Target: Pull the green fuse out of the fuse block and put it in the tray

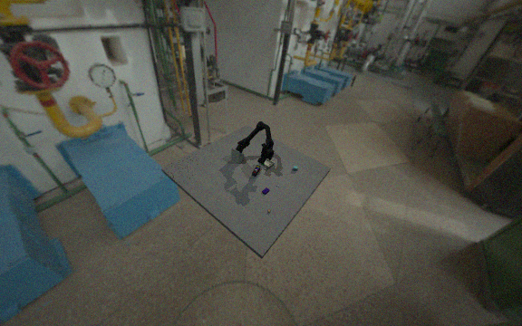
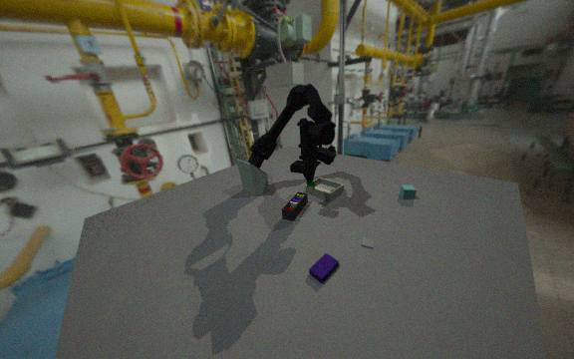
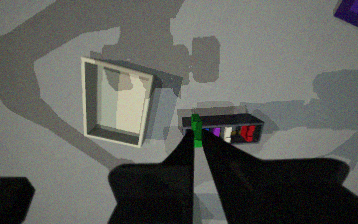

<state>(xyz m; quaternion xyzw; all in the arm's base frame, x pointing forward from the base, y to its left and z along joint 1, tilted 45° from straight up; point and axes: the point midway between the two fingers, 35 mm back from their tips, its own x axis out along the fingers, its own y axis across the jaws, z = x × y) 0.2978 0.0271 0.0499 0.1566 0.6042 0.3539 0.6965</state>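
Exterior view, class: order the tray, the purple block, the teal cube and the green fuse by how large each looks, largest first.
1. Tray.
2. Purple block: close to the tray in looks, but it sits nearer the camera, so these two are unsure.
3. Teal cube.
4. Green fuse, a speck held in the fingers.

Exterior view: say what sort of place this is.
Likely an industrial plant or boiler room: yellow pipes overhead, a red valve wheel and a gauge on the wall, behind the grey table with the arm.
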